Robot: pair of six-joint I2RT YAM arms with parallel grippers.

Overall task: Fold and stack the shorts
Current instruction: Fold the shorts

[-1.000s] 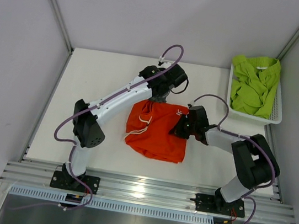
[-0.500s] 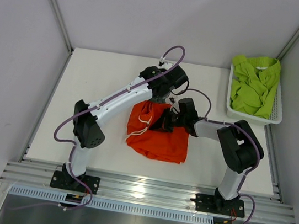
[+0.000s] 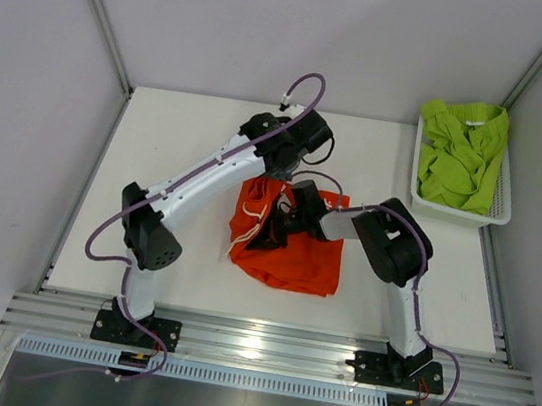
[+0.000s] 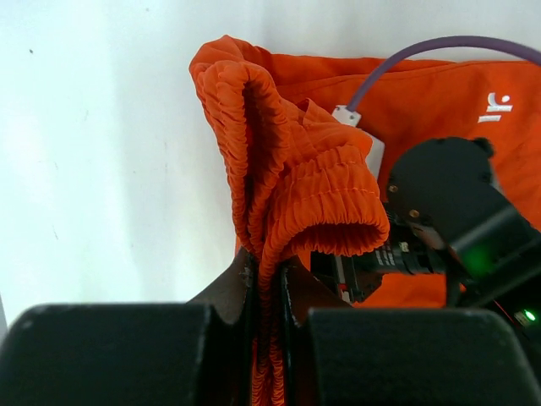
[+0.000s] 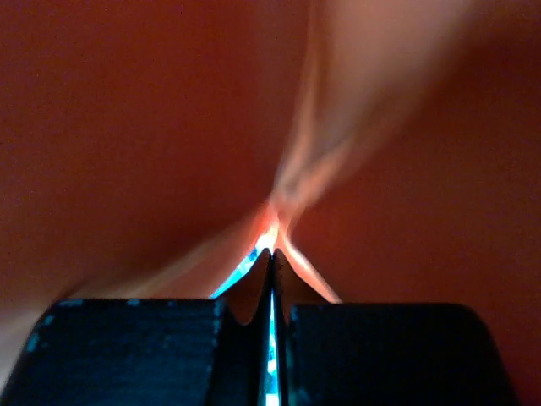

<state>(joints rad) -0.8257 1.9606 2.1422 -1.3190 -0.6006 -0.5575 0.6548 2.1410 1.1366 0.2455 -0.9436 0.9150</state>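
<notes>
We see the left arm arched forward, its left gripper clamped on the gathered waistband of the orange shorts at mid-table. The right arm folds sharply leftward, the right gripper pinched shut on orange cloth. The green shorts lie in the basket.

Orange-red shorts with white logo; lime green shorts in white mesh basket

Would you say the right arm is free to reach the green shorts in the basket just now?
Probably not yet: its tool is shut on the orange shorts. The green shorts lie uncovered in the basket, so once it lets go the way looks open.
</notes>
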